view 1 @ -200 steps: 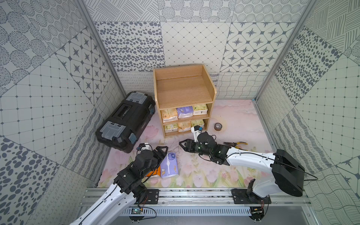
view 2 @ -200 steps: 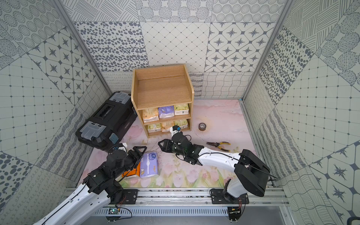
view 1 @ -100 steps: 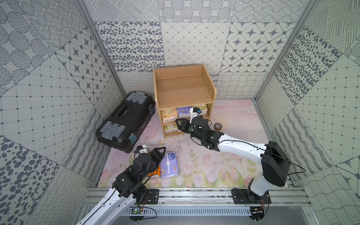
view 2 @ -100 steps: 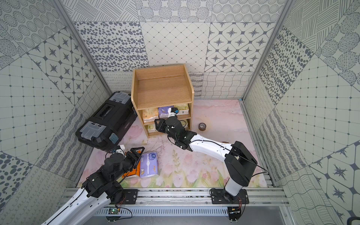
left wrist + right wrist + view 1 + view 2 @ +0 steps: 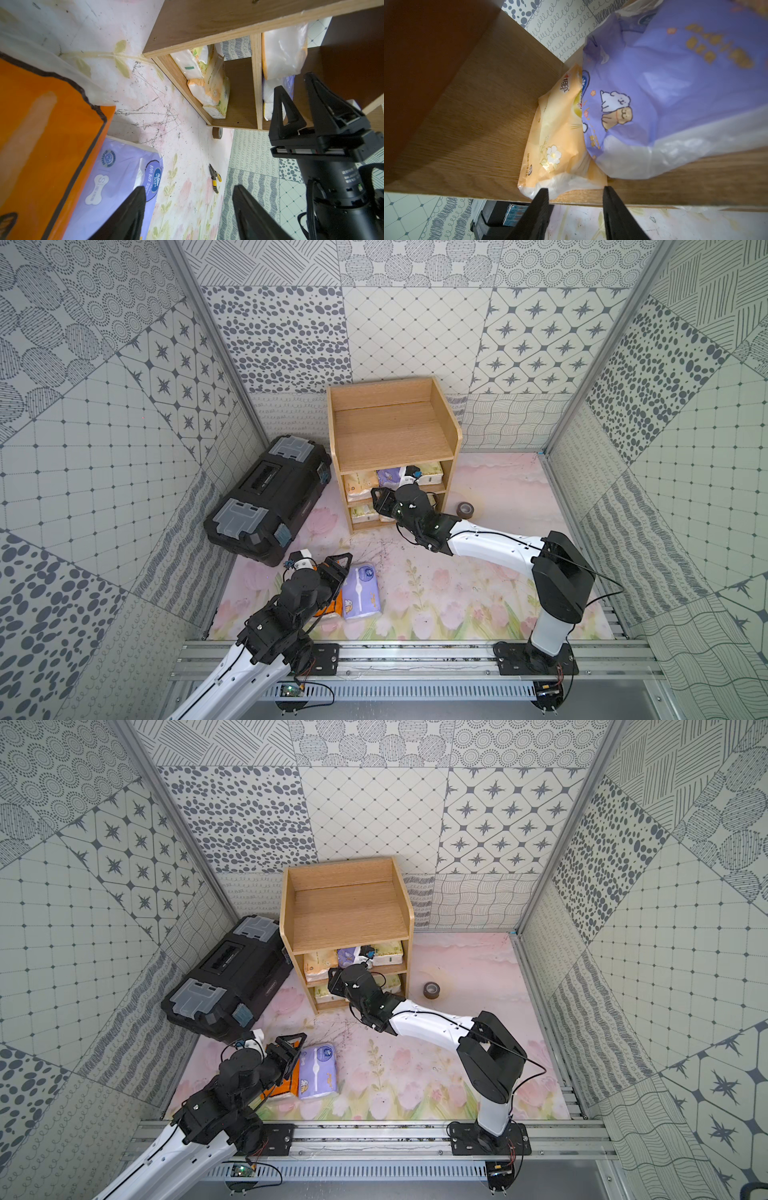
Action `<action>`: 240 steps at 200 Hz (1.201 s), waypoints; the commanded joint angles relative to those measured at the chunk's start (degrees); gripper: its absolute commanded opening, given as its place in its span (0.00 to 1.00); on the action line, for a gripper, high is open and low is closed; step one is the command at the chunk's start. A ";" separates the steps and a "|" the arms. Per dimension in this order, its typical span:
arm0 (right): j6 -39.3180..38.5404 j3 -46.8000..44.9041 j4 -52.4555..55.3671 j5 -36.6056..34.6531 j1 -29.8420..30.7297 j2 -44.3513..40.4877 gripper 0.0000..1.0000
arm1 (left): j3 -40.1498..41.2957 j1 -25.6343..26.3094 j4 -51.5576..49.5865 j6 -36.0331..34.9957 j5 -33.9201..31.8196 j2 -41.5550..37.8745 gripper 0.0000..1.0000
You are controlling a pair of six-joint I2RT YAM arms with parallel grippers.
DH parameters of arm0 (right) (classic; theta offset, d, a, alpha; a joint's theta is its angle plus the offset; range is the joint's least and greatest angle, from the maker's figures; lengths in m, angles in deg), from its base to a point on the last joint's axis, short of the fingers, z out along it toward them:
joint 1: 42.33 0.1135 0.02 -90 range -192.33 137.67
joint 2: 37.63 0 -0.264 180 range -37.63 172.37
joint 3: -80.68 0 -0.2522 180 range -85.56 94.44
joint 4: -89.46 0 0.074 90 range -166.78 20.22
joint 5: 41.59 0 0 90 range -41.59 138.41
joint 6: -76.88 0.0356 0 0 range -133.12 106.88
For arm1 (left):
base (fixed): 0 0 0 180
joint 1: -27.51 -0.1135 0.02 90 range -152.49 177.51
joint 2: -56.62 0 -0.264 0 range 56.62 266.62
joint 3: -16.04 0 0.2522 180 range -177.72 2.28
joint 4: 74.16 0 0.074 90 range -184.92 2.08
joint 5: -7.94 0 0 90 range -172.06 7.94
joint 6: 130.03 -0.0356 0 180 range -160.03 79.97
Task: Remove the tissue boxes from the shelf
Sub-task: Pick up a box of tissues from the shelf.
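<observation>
The light-wood shelf [image 5: 390, 435] [image 5: 345, 907] holds tissue boxes on its two lower tiers. The middle tier holds a peach-yellow pack [image 5: 556, 141] [image 5: 360, 483], a lavender pack [image 5: 675, 93] and a pale green-yellow pack [image 5: 430, 472]. My right gripper [image 5: 575, 189] [image 5: 379, 499] is open at that tier's front edge, empty, its tips just short of the peach-yellow pack. An orange pack [image 5: 332, 608] [image 5: 41, 135] and a lavender pack [image 5: 361, 587] [image 5: 116, 178] lie on the floor mat. My left gripper [image 5: 188, 187] [image 5: 338, 568] hangs open and empty over them.
A black toolbox [image 5: 270, 497] lies left of the shelf. A grey tape roll [image 5: 465, 510] sits on the mat right of the shelf, and yellow-handled pliers [image 5: 215, 178] lie in front of it. Patterned walls close in on three sides, and a metal rail [image 5: 415, 655] runs along the front.
My right arm swung from the middle of the mat up to the shelf's middle tier. My left gripper stayed nearly still over the floor packs and its jaws narrowed slightly.
</observation>
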 commanded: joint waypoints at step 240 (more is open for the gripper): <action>0.62 -4.35 -5.37 5.08 -0.08 -6.44 0.00 | -8.58 -0.64 18.00 -5.83 -4.44 13.68 0.95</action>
